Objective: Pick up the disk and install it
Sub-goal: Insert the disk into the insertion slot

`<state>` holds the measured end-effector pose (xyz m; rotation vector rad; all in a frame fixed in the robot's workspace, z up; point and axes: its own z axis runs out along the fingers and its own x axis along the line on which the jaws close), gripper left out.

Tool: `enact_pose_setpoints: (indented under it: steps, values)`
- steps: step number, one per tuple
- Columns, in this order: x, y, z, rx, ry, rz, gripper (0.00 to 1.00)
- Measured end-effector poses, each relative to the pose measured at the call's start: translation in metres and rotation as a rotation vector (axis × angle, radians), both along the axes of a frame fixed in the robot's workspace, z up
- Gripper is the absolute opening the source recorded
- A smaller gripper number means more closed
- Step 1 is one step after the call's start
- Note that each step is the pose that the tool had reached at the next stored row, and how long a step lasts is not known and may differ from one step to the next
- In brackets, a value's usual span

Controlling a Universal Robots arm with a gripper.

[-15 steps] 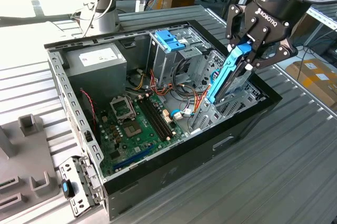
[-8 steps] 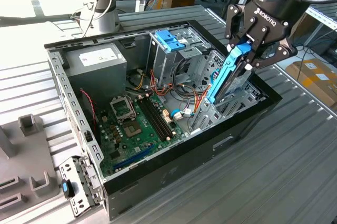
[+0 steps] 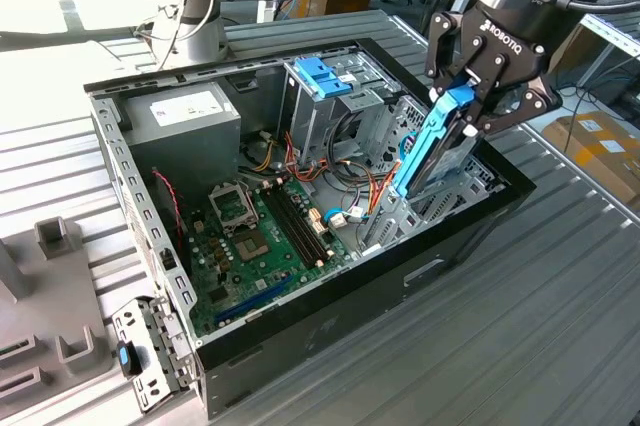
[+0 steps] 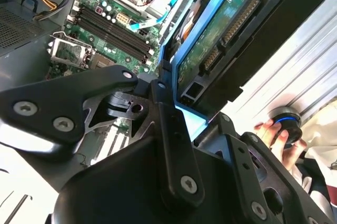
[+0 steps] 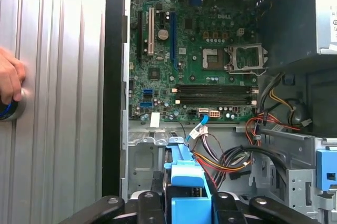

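Observation:
The disk [image 3: 432, 151], a dark drive framed by light-blue rails, hangs steeply tilted over the open computer case [image 3: 470, 221]. Its lower end reaches into the drive bay on the exterior view's right. My gripper [image 3: 463, 111] is shut on the disk's upper end. In the second wrist view the disk [image 4: 224, 32] shows its green circuit-board side between my gripper [image 4: 192, 116] fingers. In the first wrist view the disk's blue rail [image 5: 187, 174] points down toward the bay, held by my gripper [image 5: 187, 203].
A blue handle on a grey cage [image 3: 322, 78] stands beside the bay. Orange and black cables [image 3: 365, 191] lie near the disk's lower end. Motherboard [image 3: 260, 236] and power supply [image 3: 185, 121] occupy the case. A person's hand [image 4: 271, 132] rests on a round button on the table.

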<state>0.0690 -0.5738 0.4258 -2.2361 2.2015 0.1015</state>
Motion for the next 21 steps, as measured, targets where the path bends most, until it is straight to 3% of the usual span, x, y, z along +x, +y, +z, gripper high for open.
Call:
enact_pose_setpoints:
  steps: [21]
  values:
    - [-0.0003, 0.0, -0.0084, 0.0, 0.0, 0.0, 0.37]
